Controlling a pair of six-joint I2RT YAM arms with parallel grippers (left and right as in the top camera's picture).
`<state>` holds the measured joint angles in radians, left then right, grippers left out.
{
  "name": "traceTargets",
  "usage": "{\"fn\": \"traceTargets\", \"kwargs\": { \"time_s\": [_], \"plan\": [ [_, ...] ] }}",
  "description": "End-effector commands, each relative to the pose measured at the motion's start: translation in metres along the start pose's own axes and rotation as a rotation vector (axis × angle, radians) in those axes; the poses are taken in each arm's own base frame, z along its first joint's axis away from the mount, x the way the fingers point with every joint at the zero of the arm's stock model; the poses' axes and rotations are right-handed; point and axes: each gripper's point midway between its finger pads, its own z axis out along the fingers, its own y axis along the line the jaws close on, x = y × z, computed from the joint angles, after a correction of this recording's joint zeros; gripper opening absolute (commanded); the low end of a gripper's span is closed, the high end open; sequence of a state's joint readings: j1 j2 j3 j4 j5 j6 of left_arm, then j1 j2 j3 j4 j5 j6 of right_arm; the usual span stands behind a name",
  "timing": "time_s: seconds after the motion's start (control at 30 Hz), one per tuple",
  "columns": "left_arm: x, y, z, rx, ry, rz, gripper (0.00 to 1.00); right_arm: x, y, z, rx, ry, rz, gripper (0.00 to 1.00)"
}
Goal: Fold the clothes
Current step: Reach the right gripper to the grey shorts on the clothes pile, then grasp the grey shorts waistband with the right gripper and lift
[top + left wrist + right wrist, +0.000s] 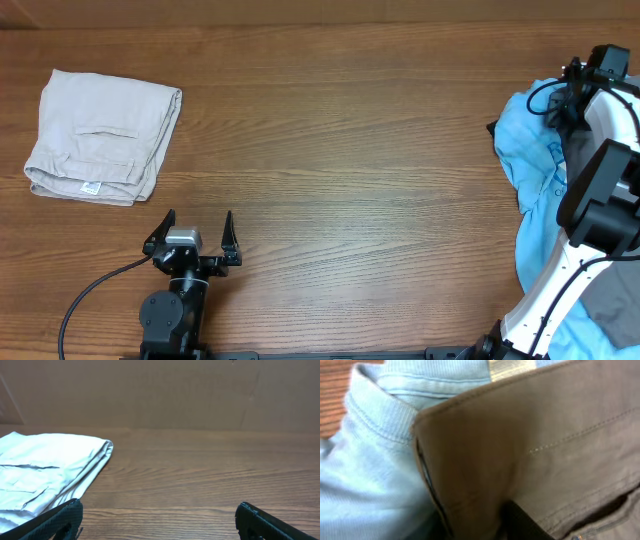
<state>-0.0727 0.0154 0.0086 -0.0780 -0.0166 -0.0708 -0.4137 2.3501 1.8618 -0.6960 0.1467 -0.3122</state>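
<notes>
The dark grey shorts [545, 435] fill the right wrist view, waistband edge up close, lying against a light blue garment [370, 470]. My right gripper [475, 520] has a dark finger on each side of a fold of the waistband and is still closing on it. From overhead the right gripper [580, 85] is at the far right edge, over the light blue garment [535, 150]. A grey patch of cloth [612, 305] shows at the bottom right corner. My left gripper [195, 235] is open and empty near the front edge, as the left wrist view [160, 520] also shows.
A folded beige garment [100, 135] with a small white tag lies at the far left; it also shows in the left wrist view [45, 470]. The right arm's white links [560, 290] stand over the cloth pile. A black cable [90, 290] runs from the left arm.
</notes>
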Motion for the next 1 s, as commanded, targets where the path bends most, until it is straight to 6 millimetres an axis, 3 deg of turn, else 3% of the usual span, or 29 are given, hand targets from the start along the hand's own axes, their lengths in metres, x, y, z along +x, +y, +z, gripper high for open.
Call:
{"fn": "traceTargets", "kwargs": {
  "time_s": [0.0, 0.1, 0.23, 0.33, 0.53, 0.83, 0.97],
  "plan": [
    [-0.001, 0.0, 0.0, -0.002, -0.01, 0.019, 1.0, -0.008, -0.001, 0.0, -0.004, -0.019, 0.006, 0.29],
    [-0.001, 0.0, 0.0, -0.002, -0.01, 0.019, 1.0, -0.014, -0.002, -0.003, -0.006, -0.033, 0.007, 0.3],
    [-0.001, 0.0, 0.0, -0.002, -0.01, 0.019, 1.0, -0.018, 0.0, -0.005, -0.024, -0.046, 0.008, 0.59],
    [-0.001, 0.0, 0.0, -0.002, -0.01, 0.019, 1.0, -0.02, 0.004, -0.006, -0.053, -0.056, 0.009, 0.62],
    [-0.001, 0.0, 0.0, -0.002, -0.01, 0.019, 1.0, -0.022, -0.003, -0.006, -0.048, -0.062, 0.061, 0.58],
    [-0.001, 0.0, 0.0, -0.002, -0.01, 0.019, 1.0, -0.028, -0.044, -0.023, -0.02, -0.075, 0.209, 0.5],
    [-0.001, 0.0, 0.0, -0.002, -0.01, 0.019, 1.0, -0.022, -0.05, -0.022, -0.063, -0.067, 0.232, 0.47]
  ]
}}
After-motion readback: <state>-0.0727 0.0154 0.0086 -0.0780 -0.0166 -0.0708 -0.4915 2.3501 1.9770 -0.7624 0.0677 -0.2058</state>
